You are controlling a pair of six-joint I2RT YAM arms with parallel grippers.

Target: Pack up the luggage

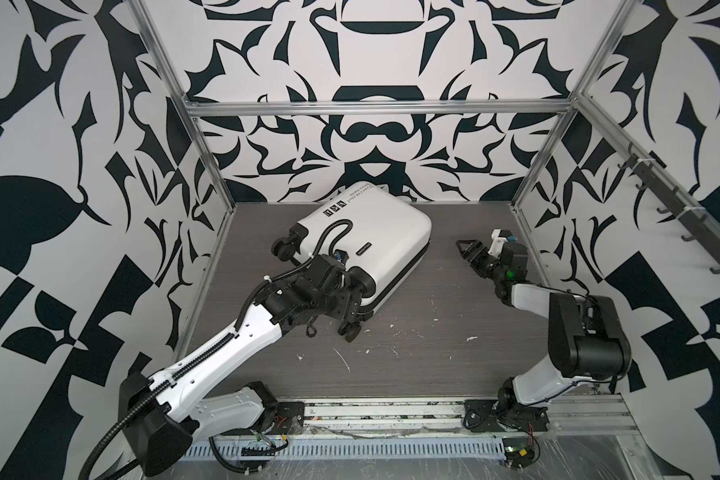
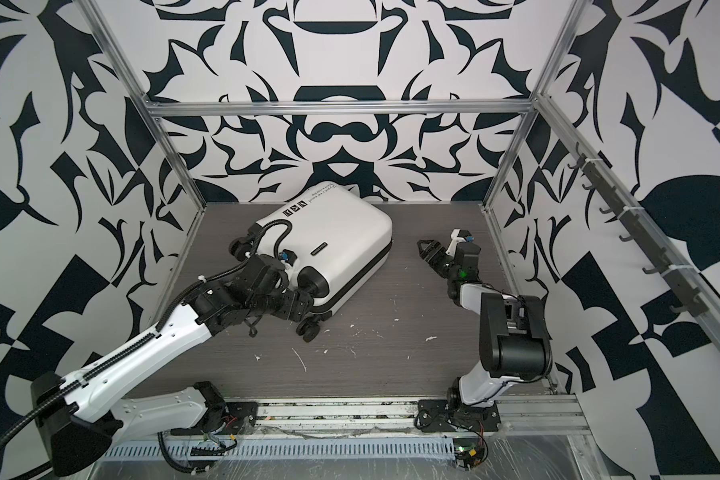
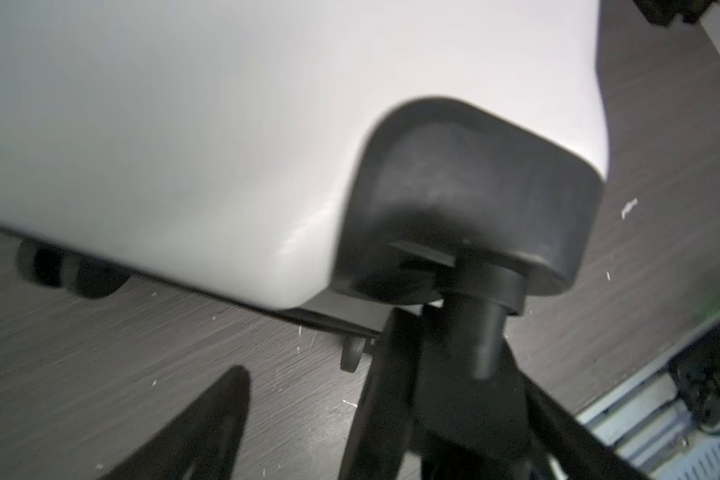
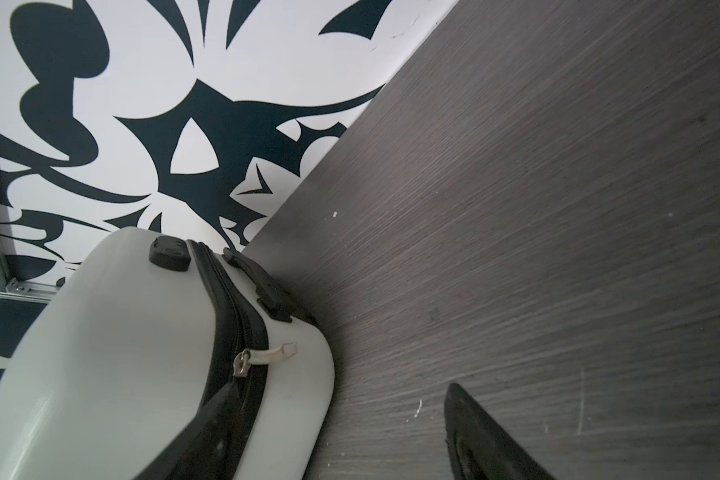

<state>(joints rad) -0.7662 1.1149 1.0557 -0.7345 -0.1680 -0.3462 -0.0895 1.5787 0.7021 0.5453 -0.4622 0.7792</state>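
Left gripper (image 1: 350, 301), jaws spread wide, sits close to a black corner guard (image 3: 474, 187) of the closed suitcase (image 1: 371, 232). Right gripper (image 1: 463, 250), jaws also apart, hovers clear of it at centre right. The suitcase lies flat and angled, centre-left on the dark table (image 1: 433, 332). It has a glossy white shell, black zipper band, black wheels, printed text and icons, and a silver zipper pull (image 4: 267, 357).

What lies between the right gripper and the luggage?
Only bare dark tabletop separates the right gripper from the luggage; nothing lies there. Both top views and the right wrist view show it.
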